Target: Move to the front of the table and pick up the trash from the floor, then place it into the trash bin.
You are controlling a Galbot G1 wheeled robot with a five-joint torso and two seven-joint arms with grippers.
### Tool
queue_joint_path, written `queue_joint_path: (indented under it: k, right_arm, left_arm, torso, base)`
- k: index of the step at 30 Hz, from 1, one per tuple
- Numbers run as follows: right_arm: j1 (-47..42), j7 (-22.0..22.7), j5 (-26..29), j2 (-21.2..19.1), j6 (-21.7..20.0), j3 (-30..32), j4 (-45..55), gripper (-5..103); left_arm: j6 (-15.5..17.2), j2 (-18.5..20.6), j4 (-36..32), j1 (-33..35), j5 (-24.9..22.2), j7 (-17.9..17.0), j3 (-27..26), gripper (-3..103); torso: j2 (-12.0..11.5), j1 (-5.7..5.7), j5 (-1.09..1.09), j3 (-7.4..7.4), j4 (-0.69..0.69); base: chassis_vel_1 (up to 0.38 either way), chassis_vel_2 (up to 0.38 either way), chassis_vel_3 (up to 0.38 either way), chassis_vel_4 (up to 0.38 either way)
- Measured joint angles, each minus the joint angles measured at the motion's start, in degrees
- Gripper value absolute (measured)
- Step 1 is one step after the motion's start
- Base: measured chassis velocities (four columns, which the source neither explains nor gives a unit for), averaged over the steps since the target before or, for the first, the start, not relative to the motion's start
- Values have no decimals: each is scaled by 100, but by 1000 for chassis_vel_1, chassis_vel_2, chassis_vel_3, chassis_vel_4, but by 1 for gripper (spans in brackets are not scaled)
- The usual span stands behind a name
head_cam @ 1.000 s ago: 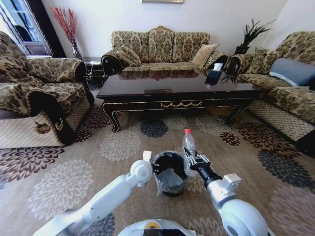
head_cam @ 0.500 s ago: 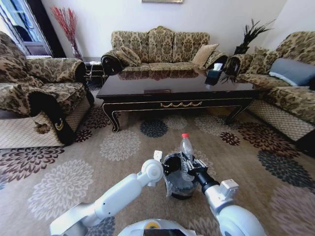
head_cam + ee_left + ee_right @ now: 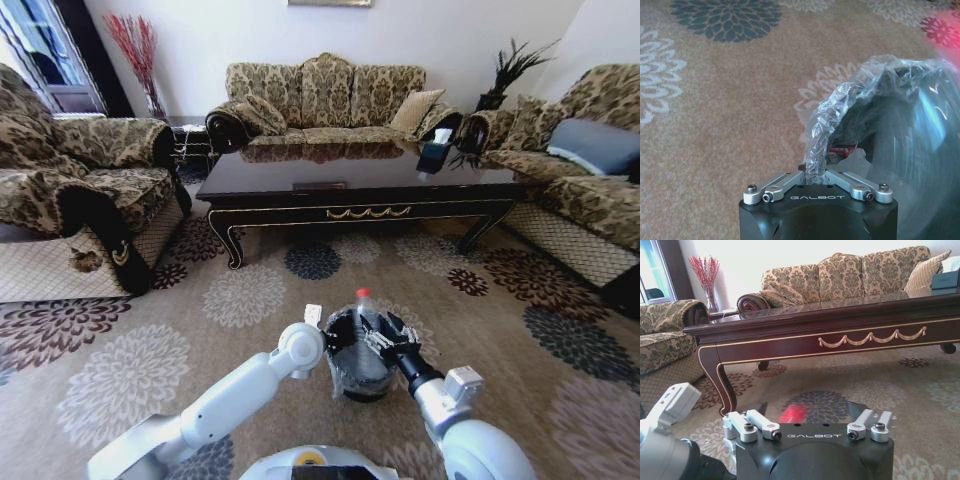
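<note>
My right gripper (image 3: 385,335) fingers spread apart, bottle (image 3: 362,300) dropping clear of them at the bin's mouth; left gripper (image 3: 816,175) pinches the liner (image 3: 840,107).

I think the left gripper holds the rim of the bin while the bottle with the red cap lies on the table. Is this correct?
Not quite. The left gripper does pinch the liner at the rim of the bin, but the bottle is not on the table. The head view shows it at the bin's mouth, by the open right gripper.
</note>
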Motion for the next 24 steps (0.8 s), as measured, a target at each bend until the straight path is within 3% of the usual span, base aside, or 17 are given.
queue_joint_path:
  k: [2,5,24]
  right_arm:
    - [-17,3,-5,17,-2,-1,-1,97]
    - [-33,4,-13,33,-3,-2,-2,99]
    - [-217,-8,-140,282,47,-15,-5,100]
  left_arm:
    - [0,32,-35,69,20,2,-53,0]
    - [-1,76,-62,115,46,2,-104,0]
    - [-7,267,105,400,190,-29,-945,0]
  torso:
    - [0,0,0,0,0]
    - [0,0,0,0,0]
    - [0,0,0,0,0]
  base:
    - [0,0,0,0]
    - [0,0,0,0]
    - [0,0,0,0]
